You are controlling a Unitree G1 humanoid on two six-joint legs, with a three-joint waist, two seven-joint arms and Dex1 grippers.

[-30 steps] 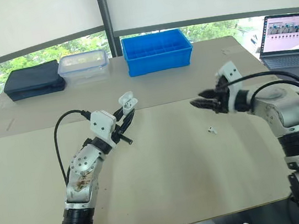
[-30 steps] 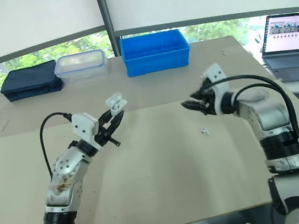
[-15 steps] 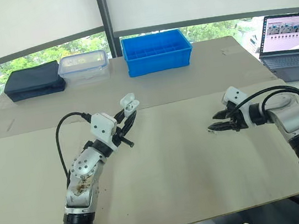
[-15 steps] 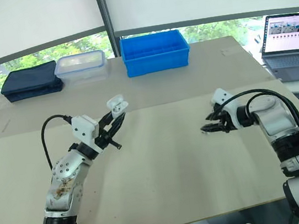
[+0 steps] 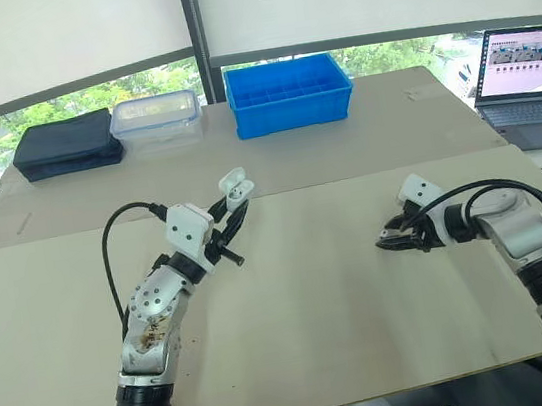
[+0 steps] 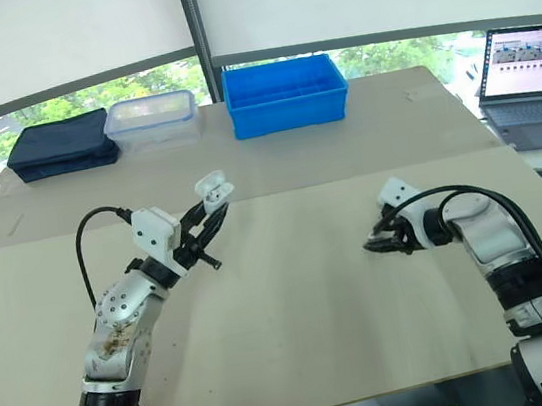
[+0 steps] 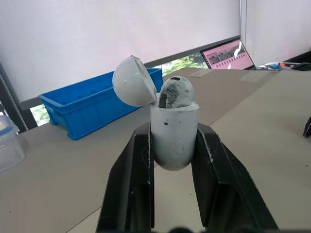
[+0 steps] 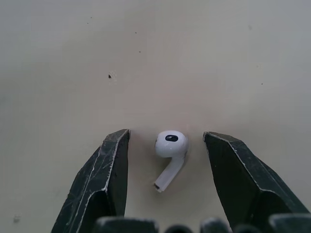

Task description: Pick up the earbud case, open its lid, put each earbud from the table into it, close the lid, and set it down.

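Now: right gripper [image 5: 388,243] spread astride earbud [image 8: 171,145], tabletop [image 5: 316,308] 3 o'clock; left gripper [image 5: 235,208] clamped on open earbud case [image 7: 174,133]. If I close off-centre, the earbud may squirt out.

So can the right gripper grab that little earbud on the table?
Probably yes. The right gripper is down at the table with its fingers open on either side of the earbud, and nothing else lies between them.
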